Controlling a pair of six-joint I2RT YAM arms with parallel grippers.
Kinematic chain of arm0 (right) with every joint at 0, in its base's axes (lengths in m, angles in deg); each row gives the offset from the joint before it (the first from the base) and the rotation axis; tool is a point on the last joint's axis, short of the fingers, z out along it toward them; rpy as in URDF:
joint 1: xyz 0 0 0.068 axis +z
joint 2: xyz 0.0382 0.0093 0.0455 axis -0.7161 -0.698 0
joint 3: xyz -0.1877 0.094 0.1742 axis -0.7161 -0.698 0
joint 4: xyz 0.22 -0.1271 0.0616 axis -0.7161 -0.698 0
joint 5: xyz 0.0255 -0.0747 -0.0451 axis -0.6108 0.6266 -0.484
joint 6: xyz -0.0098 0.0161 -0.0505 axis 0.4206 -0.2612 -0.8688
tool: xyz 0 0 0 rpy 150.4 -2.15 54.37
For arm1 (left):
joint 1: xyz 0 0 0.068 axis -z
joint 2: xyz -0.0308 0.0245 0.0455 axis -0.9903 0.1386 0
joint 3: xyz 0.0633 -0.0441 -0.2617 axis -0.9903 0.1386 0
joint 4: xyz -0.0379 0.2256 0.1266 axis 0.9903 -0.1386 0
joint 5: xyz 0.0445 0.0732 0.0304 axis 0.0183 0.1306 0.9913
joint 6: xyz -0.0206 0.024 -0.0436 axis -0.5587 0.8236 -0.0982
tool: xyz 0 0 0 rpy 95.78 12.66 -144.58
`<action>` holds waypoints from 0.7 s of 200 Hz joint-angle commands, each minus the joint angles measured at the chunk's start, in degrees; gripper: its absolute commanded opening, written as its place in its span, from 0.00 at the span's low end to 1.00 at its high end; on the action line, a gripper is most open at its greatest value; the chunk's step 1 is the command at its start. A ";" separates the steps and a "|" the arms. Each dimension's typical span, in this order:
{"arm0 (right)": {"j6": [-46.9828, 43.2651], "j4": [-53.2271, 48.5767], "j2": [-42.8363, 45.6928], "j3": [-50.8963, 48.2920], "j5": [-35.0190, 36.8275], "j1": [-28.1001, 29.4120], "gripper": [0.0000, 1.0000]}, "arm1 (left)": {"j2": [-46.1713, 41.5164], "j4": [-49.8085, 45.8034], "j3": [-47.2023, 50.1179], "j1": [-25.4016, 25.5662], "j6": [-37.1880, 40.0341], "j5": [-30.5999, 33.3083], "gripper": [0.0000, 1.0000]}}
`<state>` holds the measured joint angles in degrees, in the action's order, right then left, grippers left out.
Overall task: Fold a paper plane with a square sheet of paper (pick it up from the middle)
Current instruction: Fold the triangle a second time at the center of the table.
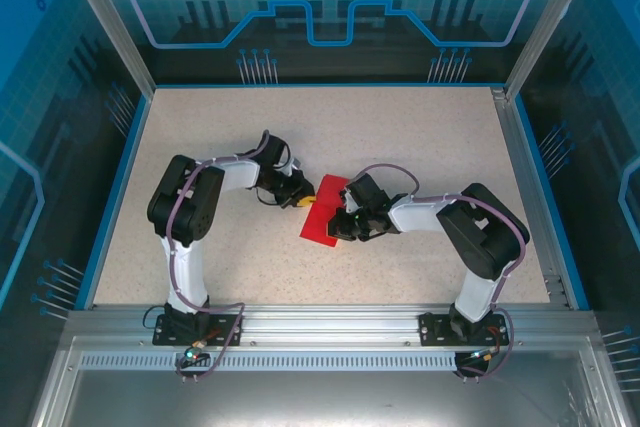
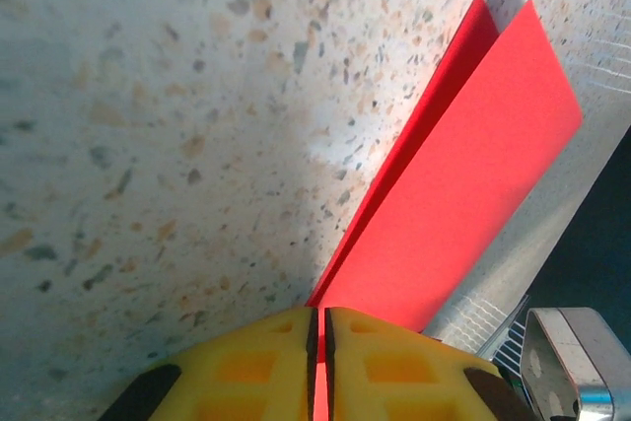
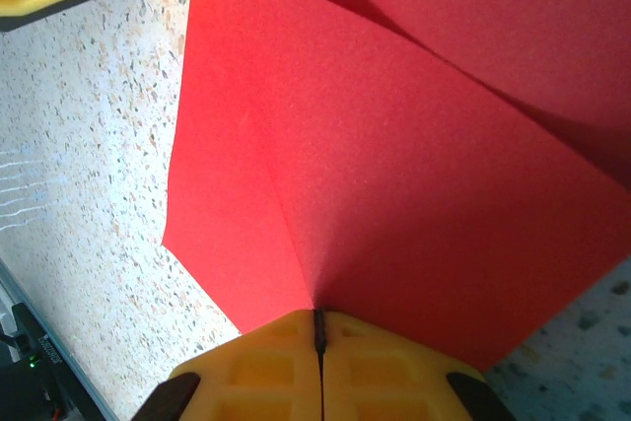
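**The right gripper pinches the folded red sheet at mid-table, the left is at its edge**

In the top view the two arms reach inward from the near edge of the table (image 1: 420,137) and meet at the sheet of paper (image 1: 322,215).

The right gripper (image 1: 345,225) is the nearer of the two, at the sheet's right edge towards its near end. The right wrist view shows its yellow jaws pressed together on the paper's edge. From that pinch a crease runs away up the sheet (image 3: 394,165), which fans out beyond the fingertips.

The sheet lies at mid-table, between the two grippers. Its long axis runs from near and slightly left to far and slightly right. It is partly folded. Whether it rests flat on the table or is raised a little cannot be told.

The left gripper (image 1: 300,197) is farther from the bases, at the sheet's left edge. In the left wrist view its jaws are drawn together to a thin slit with red paper showing through it. From there the sheet (image 2: 463,175) stretches away up and to the right as a long, narrow doubled strip, one layer over the other.
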<state>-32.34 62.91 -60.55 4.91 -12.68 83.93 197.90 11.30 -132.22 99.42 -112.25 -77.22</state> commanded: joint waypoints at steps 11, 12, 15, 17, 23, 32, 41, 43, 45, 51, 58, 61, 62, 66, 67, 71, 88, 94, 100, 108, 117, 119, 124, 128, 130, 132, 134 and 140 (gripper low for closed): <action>-1.21 -10.71 -2.41 -1.67 4.91 -0.34 0.06 | 1.10 -1.39 -1.83 -2.52 2.61 4.77 0.15; -1.21 -10.66 -2.45 -1.67 4.87 -0.33 0.06 | 1.03 -1.41 -1.83 -2.53 2.61 4.77 0.15; -1.20 -10.62 -2.44 -1.58 4.79 -0.38 0.06 | 0.85 -1.56 -1.88 -2.58 2.77 4.77 0.15; -1.20 -10.55 -2.45 -1.54 4.75 -0.37 0.06 | 0.64 -1.70 -1.91 -2.61 2.85 4.75 0.15; -1.08 -10.37 -2.53 -1.51 4.80 -0.37 0.06 | 0.30 -2.17 -2.15 -2.69 3.02 4.70 0.15; -1.07 -10.39 -2.63 -1.39 4.83 -0.38 0.06 | -0.61 -2.77 -2.38 -2.89 3.13 4.36 0.15; -1.00 -10.29 -2.77 -1.19 4.69 -0.32 0.06 | -1.88 -3.12 -2.41 -2.89 3.22 4.14 0.15; -0.95 -10.16 -2.80 -1.25 4.68 -0.34 0.06 | -2.22 -3.14 -2.44 -2.89 3.18 4.06 0.15; -0.94 -10.10 -2.76 -1.17 4.71 -0.39 0.06 | -2.52 -3.17 -2.38 -2.89 3.19 4.00 0.15; -0.90 -10.01 -2.90 -1.24 4.69 -0.32 0.06 | -3.49 -3.12 -2.13 -2.89 3.05 3.65 0.15; -0.93 -9.92 -2.92 -1.17 4.61 -0.31 0.06 | -4.69 -3.17 -1.85 -2.89 2.87 3.26 0.15; -0.81 -9.86 -2.93 -1.16 4.62 -0.37 0.06 | -5.14 -3.10 -1.73 -2.89 2.80 3.01 0.15; -0.83 -9.84 -2.93 -1.16 4.59 -0.39 0.06 | -5.30 -3.09 -1.69 -2.89 2.75 2.92 0.15; -0.83 -9.75 -2.97 -1.19 4.62 -0.37 0.06 | -5.90 -2.90 -1.38 -2.81 2.53 2.53 0.15; -0.80 -9.74 -3.04 -1.21 4.59 -0.39 0.06 | -6.08 -2.86 -1.34 -2.80 2.48 2.42 0.15; -0.71 -9.66 -3.09 -1.17 4.58 -0.36 0.06 | -6.63 -2.63 -1.01 -2.73 2.32 1.95 0.15; -0.53 -9.44 -3.05 -1.14 4.58 -0.34 0.06 | -8.71 -1.86 0.51 -2.41 1.52 0.07 0.15; -0.50 -9.34 -3.06 -1.02 4.58 -0.36 0.06 | -9.24 -1.56 1.04 -2.14 1.40 -0.52 0.15; -0.43 -9.23 -3.02 -1.06 4.57 -0.39 0.06 | -9.58 -1.19 1.61 -1.72 1.26 -1.37 0.15; -0.43 -9.13 -3.07 -0.93 4.64 -0.39 0.06 | -9.93 -0.69 2.17 -1.04 1.21 -2.55 0.15; -0.49 -9.12 -3.10 -0.72 4.50 -0.41 0.06 | -9.86 -0.63 2.51 0.02 1.42 -3.51 0.15; -0.45 -9.10 -3.14 -0.78 4.55 -0.40 0.06 | -9.82 -0.67 2.55 0.28 1.41 -3.67 0.15; -0.39 -9.12 -3.15 -0.68 4.55 -0.37 0.06 | -9.70 -0.71 2.64 1.03 1.58 -3.88 0.15; -0.39 -9.12 -3.15 -0.66 4.51 -0.32 0.06 | -9.62 -0.64 2.77 1.59 1.65 -3.86 0.15; -0.36 -9.08 -3.11 -0.63 4.49 -0.34 0.06 | -9.60 -0.54 2.81 1.88 1.67 -3.98 0.15; -0.39 -9.11 -3.17 -0.54 4.52 -0.36 0.06 | -9.53 -0.41 2.93 2.17 1.67 -4.01 0.15; -0.34 -9.10 -3.18 -0.47 4.53 -0.35 0.06 | -9.45 -0.40 2.98 2.49 1.65 -4.02 0.15; -0.38 -9.12 -3.27 -0.46 4.50 -0.35 0.06 | -9.21 -0.22 3.13 3.30 1.70 -3.99 0.14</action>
<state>-32.31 62.10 -60.64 5.50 -12.68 83.93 188.72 11.00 -131.00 99.46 -111.01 -77.97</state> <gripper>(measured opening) 0.065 0.147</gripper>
